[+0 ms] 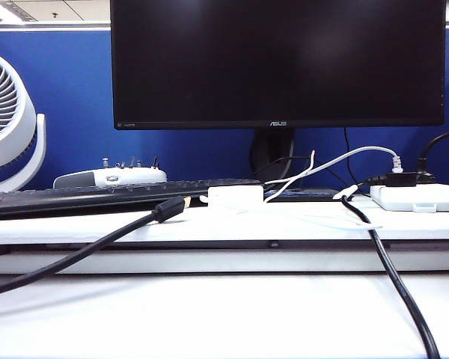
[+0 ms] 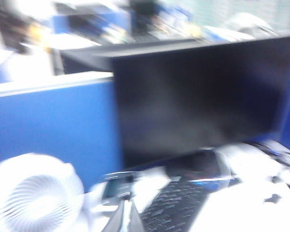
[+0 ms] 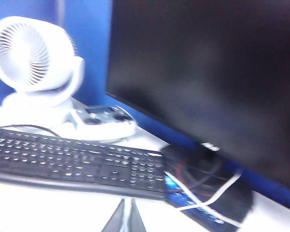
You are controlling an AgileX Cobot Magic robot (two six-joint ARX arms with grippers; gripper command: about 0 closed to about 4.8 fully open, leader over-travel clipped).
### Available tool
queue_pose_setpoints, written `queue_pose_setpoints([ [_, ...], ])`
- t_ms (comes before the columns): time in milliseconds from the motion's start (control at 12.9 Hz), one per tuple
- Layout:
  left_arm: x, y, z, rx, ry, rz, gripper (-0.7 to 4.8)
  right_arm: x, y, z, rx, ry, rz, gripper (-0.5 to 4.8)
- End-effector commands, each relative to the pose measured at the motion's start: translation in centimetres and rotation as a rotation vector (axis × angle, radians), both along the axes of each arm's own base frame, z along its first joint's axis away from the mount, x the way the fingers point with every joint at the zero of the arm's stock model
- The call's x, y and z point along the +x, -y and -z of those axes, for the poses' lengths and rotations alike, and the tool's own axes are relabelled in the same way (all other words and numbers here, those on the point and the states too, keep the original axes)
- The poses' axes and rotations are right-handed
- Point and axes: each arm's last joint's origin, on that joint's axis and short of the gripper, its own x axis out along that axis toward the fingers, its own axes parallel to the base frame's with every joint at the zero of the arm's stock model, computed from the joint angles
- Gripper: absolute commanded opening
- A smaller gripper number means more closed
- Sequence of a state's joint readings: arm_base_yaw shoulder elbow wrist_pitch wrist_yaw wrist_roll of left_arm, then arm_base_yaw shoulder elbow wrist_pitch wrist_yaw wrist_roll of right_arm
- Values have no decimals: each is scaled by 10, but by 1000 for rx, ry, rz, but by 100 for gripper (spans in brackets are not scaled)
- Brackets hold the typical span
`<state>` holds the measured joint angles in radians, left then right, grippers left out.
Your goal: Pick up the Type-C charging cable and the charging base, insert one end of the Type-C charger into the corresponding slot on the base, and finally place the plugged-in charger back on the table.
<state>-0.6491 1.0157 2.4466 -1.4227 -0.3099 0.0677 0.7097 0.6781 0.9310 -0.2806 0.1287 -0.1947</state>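
A: Left gripper [image 2: 127, 217] and right gripper [image 3: 125, 217] are both pinched closed and empty, up facing the monitor [image 1: 277, 63].

B: Yep. Charging base [image 1: 236, 197] sits on the table [image 1: 209, 314] ledge, Type-C charging cable [image 1: 303, 173] just left of it. We'd say: light rigid block, floppy cord, so we pinch the plug.

White table [image 1: 209, 314] with a raised ledge.
On the ledge lie a black keyboard [image 1: 97, 198], the charging base [image 1: 236, 197], a white power strip [image 1: 419, 197] and a thick black cable [image 1: 75, 254].
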Motion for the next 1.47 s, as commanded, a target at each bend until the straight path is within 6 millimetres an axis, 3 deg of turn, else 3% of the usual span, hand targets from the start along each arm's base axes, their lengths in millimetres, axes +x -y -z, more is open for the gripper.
queue_pose_setpoints([
  [78,-38,-30,20,-25,47,-34,-6,-1,0,55,-1,-13,-6,-2],
  [310,-46,-36,52,-8,-17,-34,-6,5,-5,123,-73,-109,-3,-2],
  [543,-4,-2,113,83,-241,9,-6,5,-4,191,-25,-177,41,-2],
  [698,33,31,161,65,-258,152,-6,1,-1,219,-37,-251,52,-2],
  [931,75,67,219,44,-254,274,-6,-2,3,238,-76,-294,56,-2],
  [1086,90,80,242,40,-276,308,-6,-3,3,243,-94,-314,57,-2],
  [1397,122,106,314,-79,-315,337,-6,-5,4,247,-129,-353,55,-1],
  [1474,125,108,323,-86,-299,339,-6,-4,4,247,-129,-353,56,-1],
])
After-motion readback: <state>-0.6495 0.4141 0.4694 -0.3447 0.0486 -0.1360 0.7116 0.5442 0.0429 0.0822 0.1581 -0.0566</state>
